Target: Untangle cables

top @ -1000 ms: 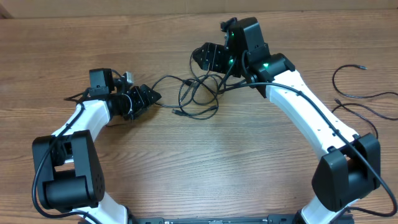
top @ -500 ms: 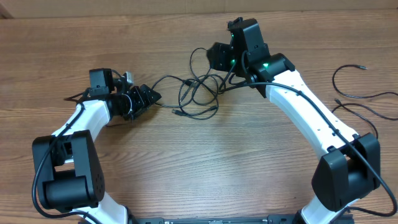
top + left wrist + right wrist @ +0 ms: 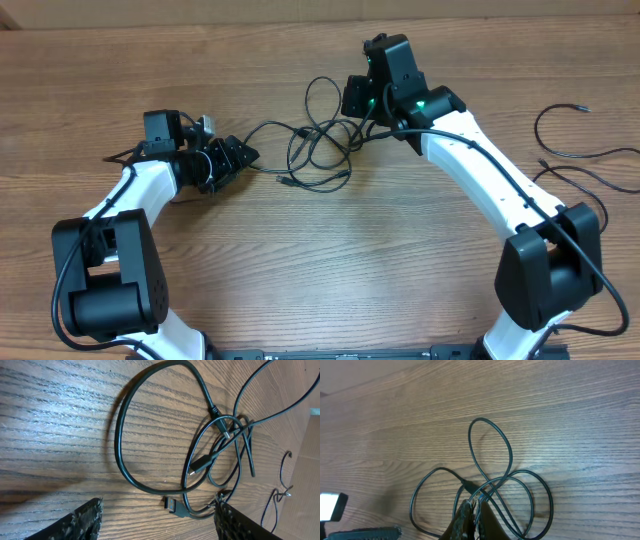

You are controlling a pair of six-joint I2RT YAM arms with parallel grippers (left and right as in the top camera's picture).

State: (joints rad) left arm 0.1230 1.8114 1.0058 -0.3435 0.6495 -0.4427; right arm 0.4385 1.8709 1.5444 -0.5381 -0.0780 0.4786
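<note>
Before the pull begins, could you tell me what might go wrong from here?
1. The right claw is shut and empty above the cables where several strands cross, so pulling there may tighten the tangle.
2. The left claw is open and holds nothing, so everything could simply drag across the table.

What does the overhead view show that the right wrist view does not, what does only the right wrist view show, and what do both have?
Only the overhead view shows both arms, the left gripper open beside the tangle, and loose cables lying apart on the right arm's side. Only the right wrist view shows the right gripper close up, shut and empty above the tangled cables. Both views show that tangle with its loops on the wooden table.
</note>
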